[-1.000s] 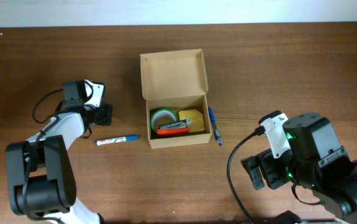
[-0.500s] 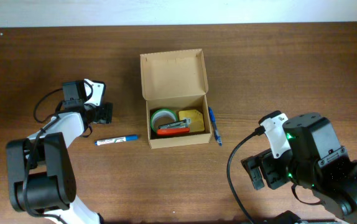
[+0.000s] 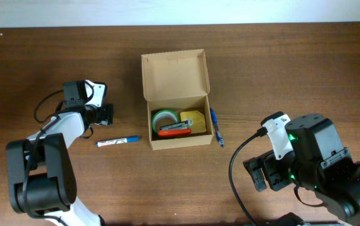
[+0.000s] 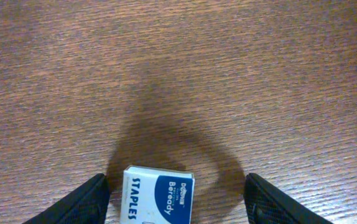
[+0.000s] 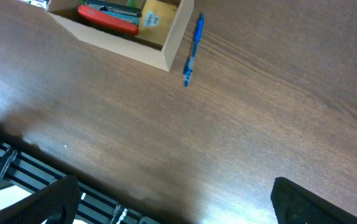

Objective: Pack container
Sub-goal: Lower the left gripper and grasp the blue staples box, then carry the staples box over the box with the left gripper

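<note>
- the container point(image 3: 177, 100), a tan cardboard box, sits mid-table point(image 3: 293, 63) with its lid folded back; inside lie a green tape roll point(image 3: 164, 118), a red stapler point(image 3: 175, 129) and a yellow item point(image 3: 194, 119).
- a blue pen point(image 3: 216, 127) lies just right of the box, a marker point(image 3: 118, 142) to its left.
- only the left wrist view shows a staples box point(image 4: 158, 201) on the wood between the spread fingers of the left gripper point(image 3: 105, 115), which grips nothing.
- the right gripper point(image 5: 172, 199) is also spread wide and holds nothing.
- the container is well apart from both.
</note>
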